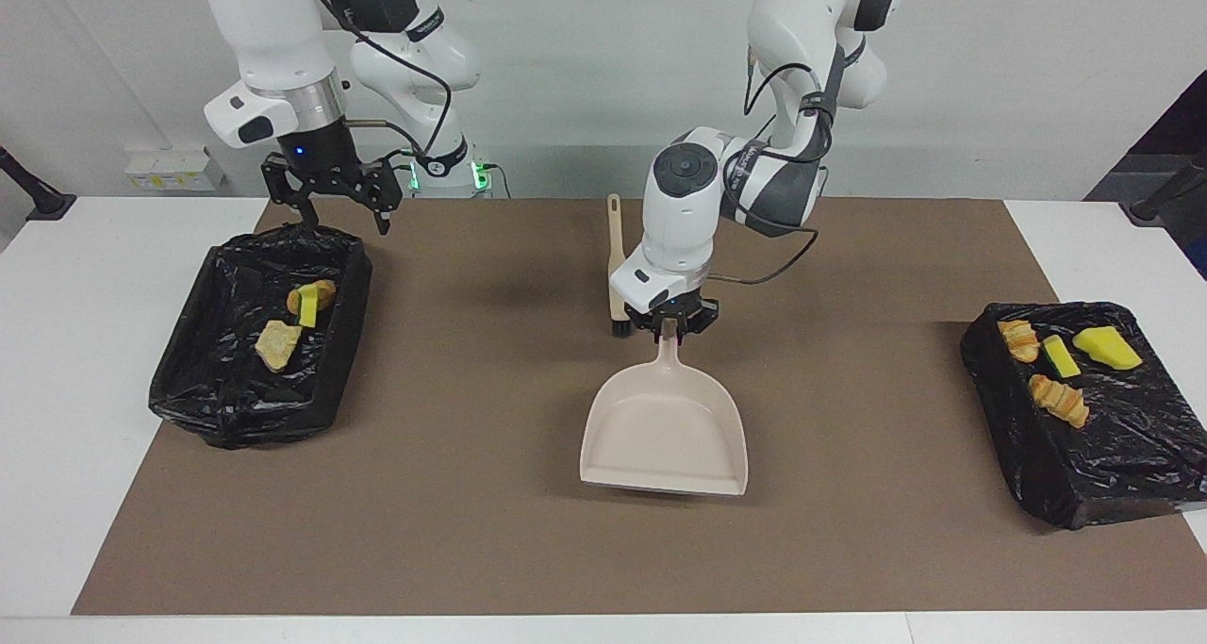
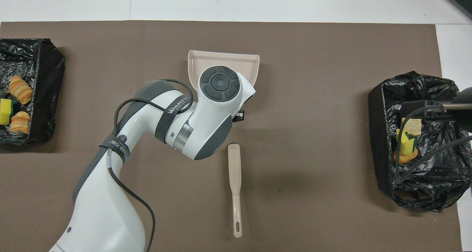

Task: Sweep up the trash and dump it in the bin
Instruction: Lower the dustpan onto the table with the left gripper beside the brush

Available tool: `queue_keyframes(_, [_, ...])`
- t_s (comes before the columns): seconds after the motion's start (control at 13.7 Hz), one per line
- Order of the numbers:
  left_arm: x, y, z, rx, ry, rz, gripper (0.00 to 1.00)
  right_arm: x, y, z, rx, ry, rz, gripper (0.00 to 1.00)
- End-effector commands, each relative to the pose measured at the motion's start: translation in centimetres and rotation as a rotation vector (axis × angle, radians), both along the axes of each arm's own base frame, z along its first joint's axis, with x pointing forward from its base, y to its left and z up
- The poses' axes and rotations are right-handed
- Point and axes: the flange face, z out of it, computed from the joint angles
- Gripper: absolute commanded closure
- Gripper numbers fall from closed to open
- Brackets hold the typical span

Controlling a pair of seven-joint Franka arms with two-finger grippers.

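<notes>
Two black bag-lined bins: one (image 1: 1084,427) at the left arm's end of the table, one (image 1: 250,342) at the right arm's end.

Seven trash pieces. The first bin holds four: two tan-orange bread-like pieces (image 1: 1058,399) and two bright yellow sponge pieces (image 1: 1109,348). The second holds three: one yellow sponge piece (image 1: 307,308), one tan-orange piece (image 1: 319,291), one pale beige lump (image 1: 277,344).

One beige plastic dustpan (image 1: 665,432). One beige-handled brush (image 2: 235,185).

A plain white wall (image 1: 585,69) rises along the white tabletop (image 1: 85,361), whose middle a brown mat (image 1: 471,550) covers.
</notes>
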Motion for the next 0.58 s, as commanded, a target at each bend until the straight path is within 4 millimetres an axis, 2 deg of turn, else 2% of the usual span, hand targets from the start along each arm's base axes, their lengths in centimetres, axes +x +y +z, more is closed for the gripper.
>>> queue_keyframes(0.0, [2.7, -2.2, -1.5, -0.045, -0.016, 0.114, 1.0, 0.2, -1.1, 2.4, -0.064, 0.002, 0.041, 0.0])
queue_keyframes(0.22, [3.2, -2.5, -2.1, -0.066, -0.03, 0.119, 1.0, -0.1, -1.7, 3.2, -0.078, 0.015, 0.072, 0.0])
queue_keyframes(0.29, [3.7, -2.2, -2.4, -0.079, -0.033, 0.13, 0.91, 0.3, -1.5, 2.8, -0.067, 0.016, 0.075, 0.0])
queue_keyframes(0.36, [3.6, -2.3, -2.4, -0.102, -0.021, 0.142, 0.69, 0.5, -1.5, 2.5, -0.054, 0.015, 0.073, 0.0])
queue_keyframes(0.44, [3.6, -2.2, -2.3, -0.117, -0.011, 0.151, 0.42, 0.8, -1.6, 2.1, -0.031, 0.015, 0.067, 0.0])
queue_keyframes(0.51, [3.5, -2.2, -2.2, -0.121, -0.01, 0.151, 0.26, 1.1, -2.5, 1.5, 0.013, 0.026, 0.048, 0.0])
